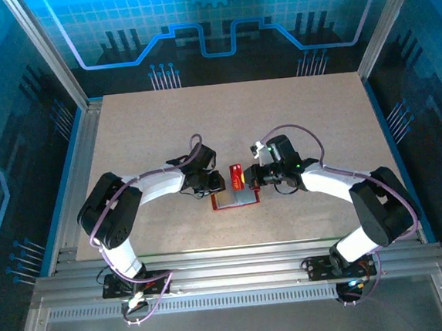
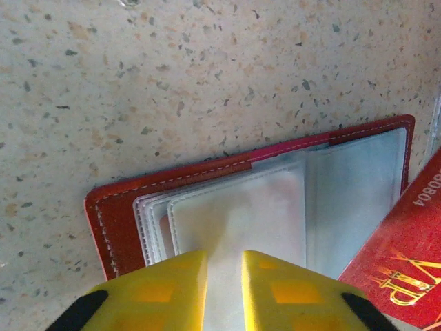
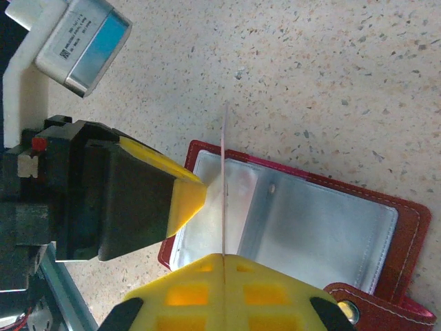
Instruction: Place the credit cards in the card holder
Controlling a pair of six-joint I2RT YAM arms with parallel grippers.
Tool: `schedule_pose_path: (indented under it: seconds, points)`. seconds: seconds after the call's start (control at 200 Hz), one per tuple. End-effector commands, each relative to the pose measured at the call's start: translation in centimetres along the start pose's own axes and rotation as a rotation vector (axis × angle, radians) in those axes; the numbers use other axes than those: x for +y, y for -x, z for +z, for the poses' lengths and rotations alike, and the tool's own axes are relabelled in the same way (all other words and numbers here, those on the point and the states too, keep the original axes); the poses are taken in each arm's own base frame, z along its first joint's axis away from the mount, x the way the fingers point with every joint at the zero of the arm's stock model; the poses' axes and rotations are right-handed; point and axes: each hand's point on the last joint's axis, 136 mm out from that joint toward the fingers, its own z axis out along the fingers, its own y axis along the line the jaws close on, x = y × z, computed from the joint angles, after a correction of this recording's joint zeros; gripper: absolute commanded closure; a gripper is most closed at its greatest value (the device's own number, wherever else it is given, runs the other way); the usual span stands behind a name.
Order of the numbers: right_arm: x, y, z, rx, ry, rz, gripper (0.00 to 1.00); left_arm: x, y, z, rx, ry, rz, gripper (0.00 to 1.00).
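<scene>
The red card holder lies open on the speckled table between both arms, its clear sleeves facing up. My left gripper is at the holder's left side. Its yellow fingers stand a narrow gap apart, with a clear sleeve rising between them. My right gripper is shut on a red credit card, held upright just above the sleeves. The card appears edge-on in the right wrist view and as a red corner with gold print in the left wrist view.
The holder's clasp tab folds in from the right edge. A white box on the left wrist hangs close over the table. Aluminium rails frame the tabletop, which stretches away behind the holder.
</scene>
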Motion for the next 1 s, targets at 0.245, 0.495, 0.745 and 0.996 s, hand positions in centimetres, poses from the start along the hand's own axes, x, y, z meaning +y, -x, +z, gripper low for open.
schedule_pose_path:
  seconds: [0.245,0.495,0.745,0.996]
  points:
    - [-0.7,-0.1,0.1,0.003,-0.002,0.02,1.0,-1.8,0.2,-0.4,0.007,-0.053,0.027,0.82]
    - [-0.6,-0.1,0.4,0.006,0.007,0.025,1.0,-0.2,-0.5,1.0,0.036,0.001,0.012,0.85]
    - [-0.7,-0.3,1.1,0.006,0.036,0.046,1.0,2.4,-1.2,0.6,0.027,0.108,0.021,0.86]
    - [-1.0,-0.3,1.9,0.005,0.049,0.072,1.0,2.9,-1.3,0.2,0.015,0.122,0.016,0.86]
